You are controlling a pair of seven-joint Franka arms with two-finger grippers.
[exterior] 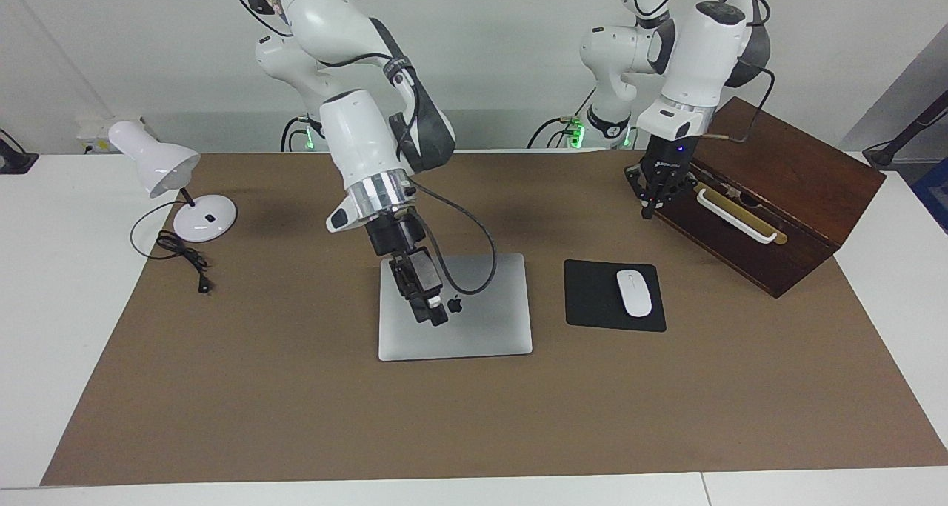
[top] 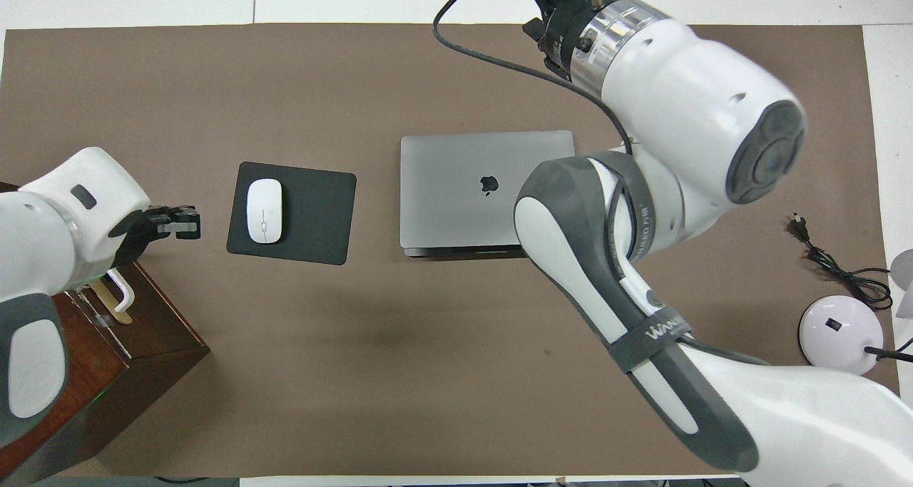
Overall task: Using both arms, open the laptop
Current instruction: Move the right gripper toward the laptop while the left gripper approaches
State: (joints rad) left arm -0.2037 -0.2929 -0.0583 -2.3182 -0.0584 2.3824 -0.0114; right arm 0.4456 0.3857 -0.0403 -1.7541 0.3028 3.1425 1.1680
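Note:
The laptop [exterior: 489, 328] [top: 456, 187] lies closed on the brown mat in the middle of the table, logo up. My right gripper [exterior: 429, 315] hangs beyond its far edge, fingers pointing down and wide apart, holding nothing. In the overhead view the right arm [top: 677, 116] covers the laptop's corner toward its own end of the table. My left gripper [exterior: 650, 208] [top: 187, 223] is shut on nothing, in the air by the wooden box's corner, between the box and the mouse pad.
A wooden box [exterior: 785, 195] [top: 71, 344] with a white handle [exterior: 737, 217] stands at the left arm's end. A black mouse pad [exterior: 592, 298] with a white mouse [exterior: 634, 293] lies beside the laptop. A white desk lamp [exterior: 159, 167] and its cord [exterior: 185, 258] are at the right arm's end.

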